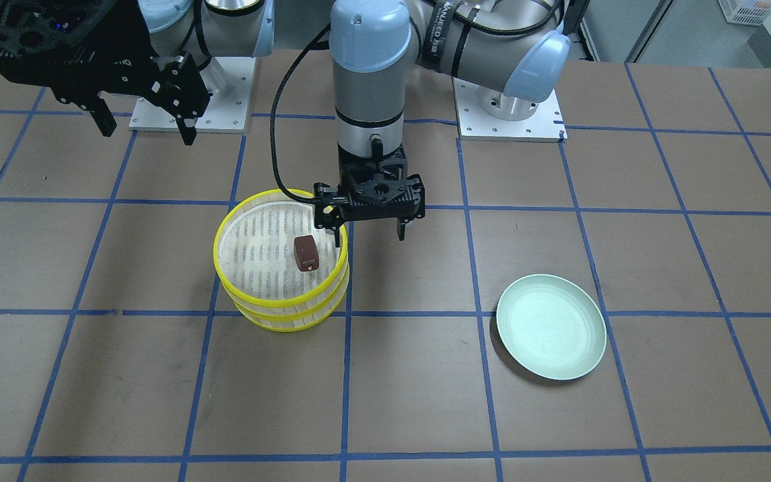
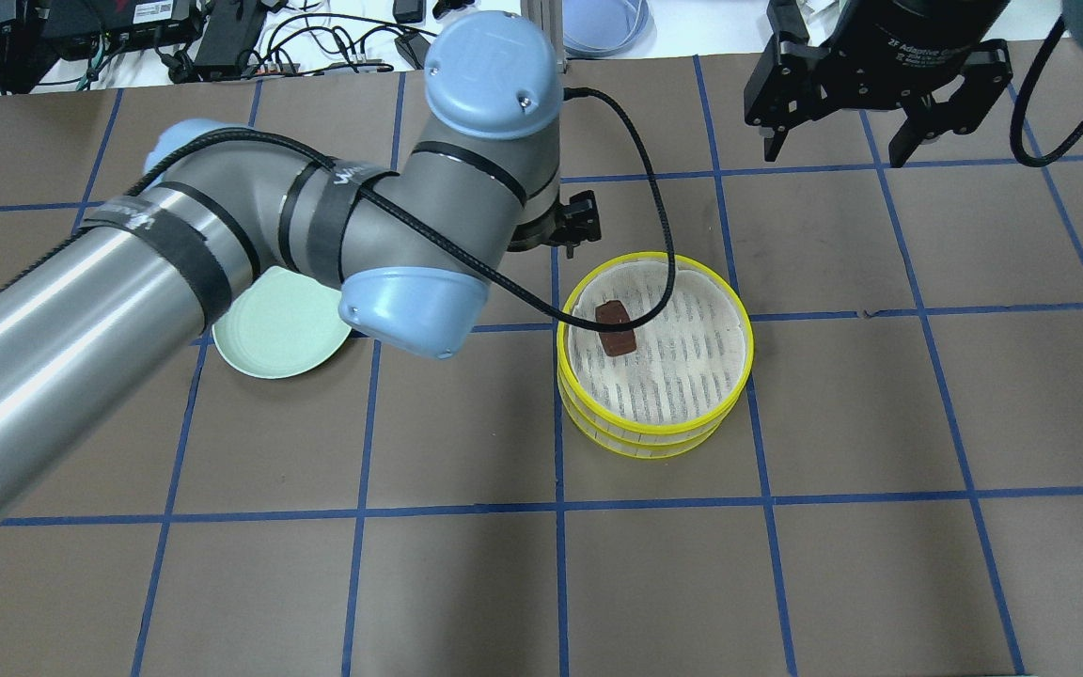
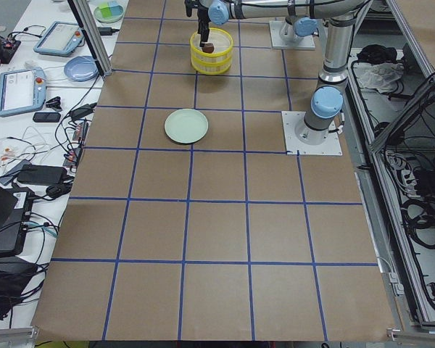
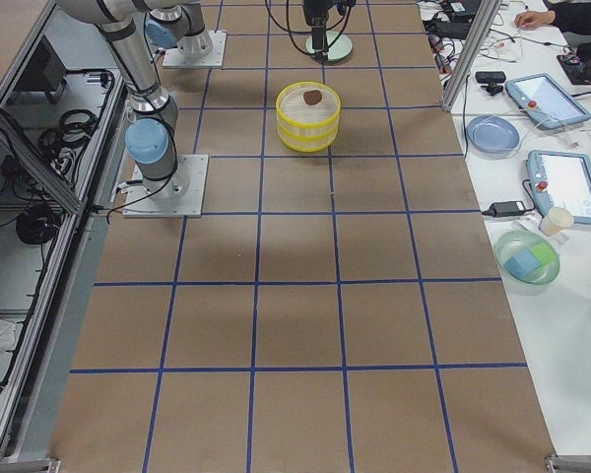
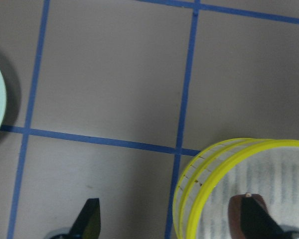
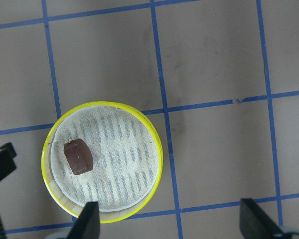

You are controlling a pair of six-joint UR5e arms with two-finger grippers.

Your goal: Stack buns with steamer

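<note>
The two steamer trays (image 1: pixel 285 313) stand stacked on the table, also seen in the overhead view (image 2: pixel 645 442) and the right wrist view (image 6: pixel 124 169). The dark red-brown bun (image 1: pixel 306 253) lies on the top tray's liner near its edge, also seen in the overhead view (image 2: pixel 616 328) and the right wrist view (image 6: pixel 78 157). The cream-white bun is hidden. My left gripper (image 1: pixel 367 231) is open and empty, low over the stack's rim, one finger above the rim beside the bun (image 5: pixel 235 214), the other outside the tray. My right gripper (image 1: pixel 146 128) is open and empty, high and away from the stack.
A pale green plate (image 1: pixel 551 327) lies on the table on my left side, apart from the stack (image 2: pixel 283 324). The brown table has a blue tape grid. The arm bases' mounting plates (image 1: pixel 509 110) sit at the table's robot side.
</note>
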